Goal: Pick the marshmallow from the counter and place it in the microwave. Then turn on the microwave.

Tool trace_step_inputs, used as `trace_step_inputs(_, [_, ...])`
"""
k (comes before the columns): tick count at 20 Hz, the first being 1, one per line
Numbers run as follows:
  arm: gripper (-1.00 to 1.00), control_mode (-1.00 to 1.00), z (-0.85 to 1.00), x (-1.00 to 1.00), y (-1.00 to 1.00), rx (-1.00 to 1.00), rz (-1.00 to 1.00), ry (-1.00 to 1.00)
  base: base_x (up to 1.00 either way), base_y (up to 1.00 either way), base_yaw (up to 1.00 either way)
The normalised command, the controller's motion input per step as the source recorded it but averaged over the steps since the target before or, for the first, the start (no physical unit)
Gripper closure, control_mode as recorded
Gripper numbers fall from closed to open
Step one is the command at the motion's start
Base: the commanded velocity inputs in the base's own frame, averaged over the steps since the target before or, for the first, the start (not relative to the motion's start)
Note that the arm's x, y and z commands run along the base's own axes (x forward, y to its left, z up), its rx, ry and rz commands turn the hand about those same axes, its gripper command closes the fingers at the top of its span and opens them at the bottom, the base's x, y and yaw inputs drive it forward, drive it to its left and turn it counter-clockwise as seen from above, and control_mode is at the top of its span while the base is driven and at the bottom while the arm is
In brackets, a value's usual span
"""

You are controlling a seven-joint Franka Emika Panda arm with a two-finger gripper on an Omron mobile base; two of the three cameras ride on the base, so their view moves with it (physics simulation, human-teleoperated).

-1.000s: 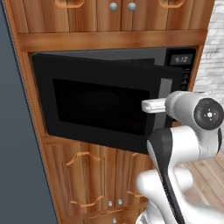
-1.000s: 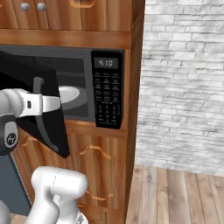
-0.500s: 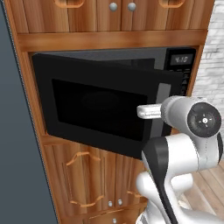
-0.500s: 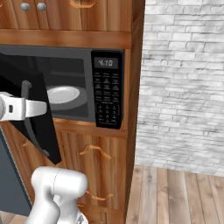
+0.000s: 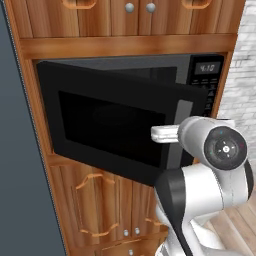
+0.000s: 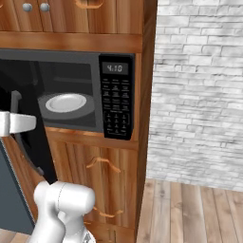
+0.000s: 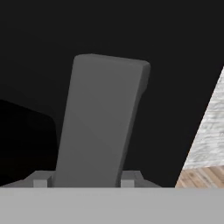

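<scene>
The microwave (image 5: 125,115) sits built into a wall of brown wooden cabinets (image 5: 115,210), its black door (image 5: 115,125) swung partway out toward the near side, hinged on the left. The door's dark window takes up most of its face, and the grey vertical handle (image 5: 176,134) stands along its free right edge. In the hand view that handle (image 7: 100,122) rises between the two small finger tips, one tip on each side of it at the bottom of the picture, so the tool (image 7: 81,180) straddles the bar; whether the tips press on it or stand just clear I cannot tell. In the left base view the white end of the arm reaches in to the handle from the right, with the arm's big round joint (image 5: 224,149) just beside it.

From the right side, the microwave's cavity is open to sight: a round whitish turntable plate (image 6: 65,102) lies on its floor. The marshmallow cannot be made out on the plate or anywhere inside; it is too small or hidden. Right of the cavity is the keypad (image 6: 116,107) with the lit digital display (image 6: 116,68) above it. Farther right stands a pale brick wall (image 6: 199,90) over a wooden plank floor (image 6: 194,209). A flat grey-blue panel (image 5: 22,165) fills the left edge of the left base view.
</scene>
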Motion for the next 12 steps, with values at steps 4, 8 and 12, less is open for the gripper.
trace_step_inputs(4, [1.00, -1.00, 0.00, -0.39, 0.01, 0.00, 0.00, 0.00, 0.00, 0.00, 0.00])
trace_step_inputs(8, [1.00, -1.00, 0.00, -0.27, 0.00, 0.00, 0.00, 0.00, 0.00, 0.00, 0.00])
trace_step_inputs(12, [1.00, -1.00, 0.00, -0.16, 0.00, 0.00, 0.00, 0.00, 0.00, 0.00, 0.00])
